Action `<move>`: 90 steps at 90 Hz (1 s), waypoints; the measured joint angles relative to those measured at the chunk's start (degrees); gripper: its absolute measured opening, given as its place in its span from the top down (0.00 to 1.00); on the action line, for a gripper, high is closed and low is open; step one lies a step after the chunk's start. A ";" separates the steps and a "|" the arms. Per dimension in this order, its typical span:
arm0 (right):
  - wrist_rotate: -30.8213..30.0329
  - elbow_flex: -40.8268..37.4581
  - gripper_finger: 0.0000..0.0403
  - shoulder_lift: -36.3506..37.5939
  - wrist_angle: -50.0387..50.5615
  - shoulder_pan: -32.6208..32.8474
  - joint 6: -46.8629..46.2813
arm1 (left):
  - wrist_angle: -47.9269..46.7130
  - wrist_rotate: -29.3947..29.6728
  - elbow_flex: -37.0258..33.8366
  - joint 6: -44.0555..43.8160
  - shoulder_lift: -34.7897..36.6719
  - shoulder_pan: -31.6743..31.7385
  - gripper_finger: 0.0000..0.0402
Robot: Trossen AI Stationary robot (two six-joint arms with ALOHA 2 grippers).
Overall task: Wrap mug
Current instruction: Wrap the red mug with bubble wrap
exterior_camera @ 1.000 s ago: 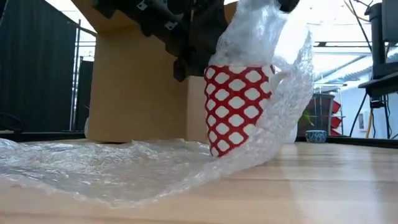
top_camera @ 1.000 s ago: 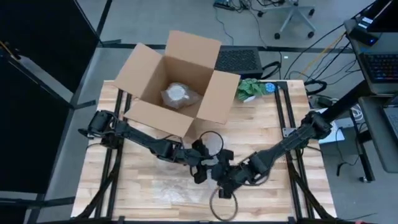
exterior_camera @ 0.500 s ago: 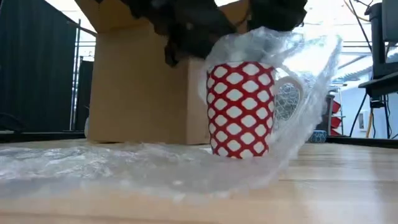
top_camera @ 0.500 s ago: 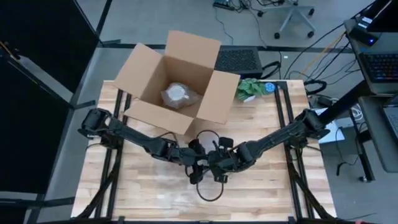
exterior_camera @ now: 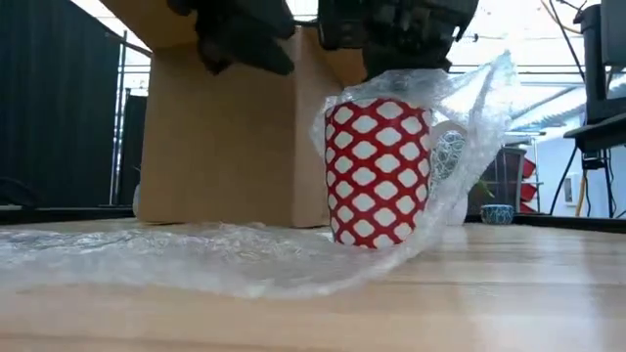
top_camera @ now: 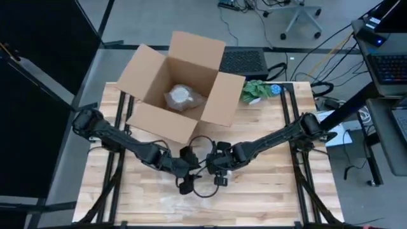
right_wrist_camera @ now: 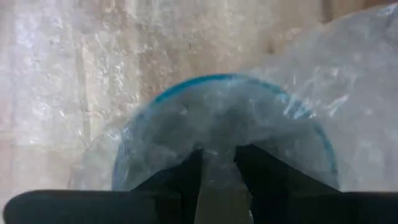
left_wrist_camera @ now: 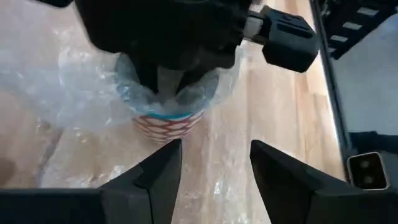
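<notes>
Bubble wrap (exterior_camera: 460, 147) now draped over mug (exterior_camera: 377, 176)

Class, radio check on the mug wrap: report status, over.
Right tool over mug, pinching bubble wrap at the rim. Left tool open, beside the mug, empty. Cardboard box close behind.

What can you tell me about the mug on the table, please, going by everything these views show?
The mug is red with a white lattice pattern, a white handle and a blue inside rim. It stands upright on the bubble wrap before the cardboard box. The wrap is drawn up over its handle side and mouth, pinched there by the right gripper. The open left gripper hovers nearby.
</notes>
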State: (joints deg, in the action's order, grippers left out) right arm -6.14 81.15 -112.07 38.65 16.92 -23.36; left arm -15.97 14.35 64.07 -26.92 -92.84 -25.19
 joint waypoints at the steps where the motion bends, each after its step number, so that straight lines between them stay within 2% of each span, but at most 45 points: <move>1: 0.22 0.01 0.77 -0.15 -0.26 -0.11 0.10 | -0.22 0.36 -0.06 -0.04 -0.03 -0.17 0.55; 27: 3.13 0.10 0.77 -1.67 -1.43 -0.80 0.26 | -0.25 10.94 -3.76 -3.92 -0.21 -1.49 0.55; 42: 2.78 -0.36 0.77 -0.05 -1.84 -0.13 -0.45 | 1.77 17.42 -9.19 -5.60 -1.16 1.18 0.55; 65: 3.12 -0.67 0.80 1.88 -5.13 1.22 2.15 | 27.41 16.97 -18.61 9.31 -1.31 6.26 0.55; 76: 3.29 -0.67 0.81 1.89 -5.45 1.23 2.12 | 35.24 15.57 -19.04 17.02 -1.31 6.83 0.55; 90: 3.50 -0.62 0.81 2.42 -5.14 1.18 2.12 | 43.42 10.52 -18.99 20.88 -1.29 5.23 0.55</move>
State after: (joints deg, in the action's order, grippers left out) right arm -2.64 80.53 -109.65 33.50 18.11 -21.24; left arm 27.45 24.87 45.08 -6.04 -94.13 -19.96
